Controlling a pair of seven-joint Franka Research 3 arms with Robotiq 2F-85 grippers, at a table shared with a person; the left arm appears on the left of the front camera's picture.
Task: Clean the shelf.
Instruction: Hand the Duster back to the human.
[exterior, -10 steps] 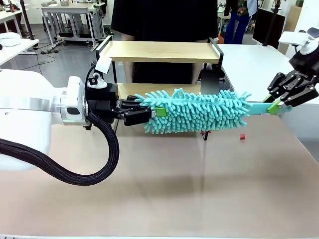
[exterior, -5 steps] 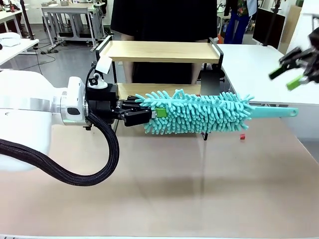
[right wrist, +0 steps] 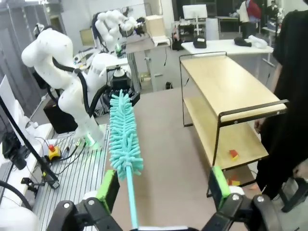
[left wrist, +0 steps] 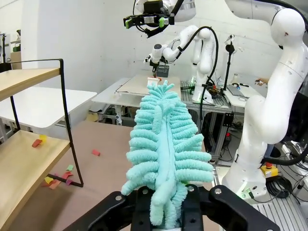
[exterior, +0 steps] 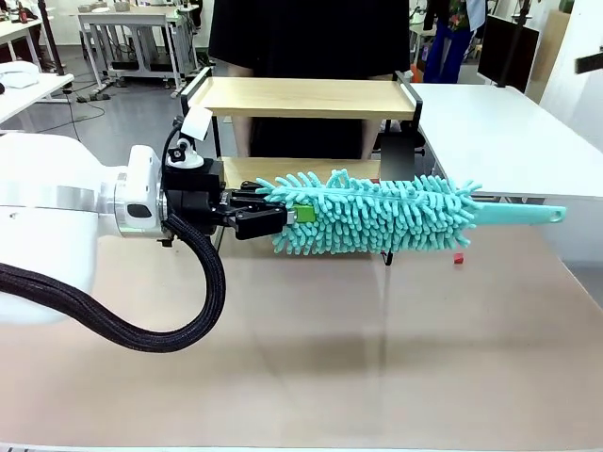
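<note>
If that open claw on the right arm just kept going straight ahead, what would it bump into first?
Probably the teal duster: its handle runs between the right gripper's open fingers, the fluffy head straight ahead. Depth is hard to judge.

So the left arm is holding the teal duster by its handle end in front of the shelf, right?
Not quite: the front view shows the left fingers gripping the teal duster at its fluffy head end; the handle points away, free. It is in front of the shelf.

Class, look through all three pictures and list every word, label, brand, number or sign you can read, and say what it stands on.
None can be read.
White tag by the left arm's wrist, in front of the shelf: it looks blank from here.
Monitor screen far off in the right wrist view: too small and bright to read.
Duster: no print on it.
</note>
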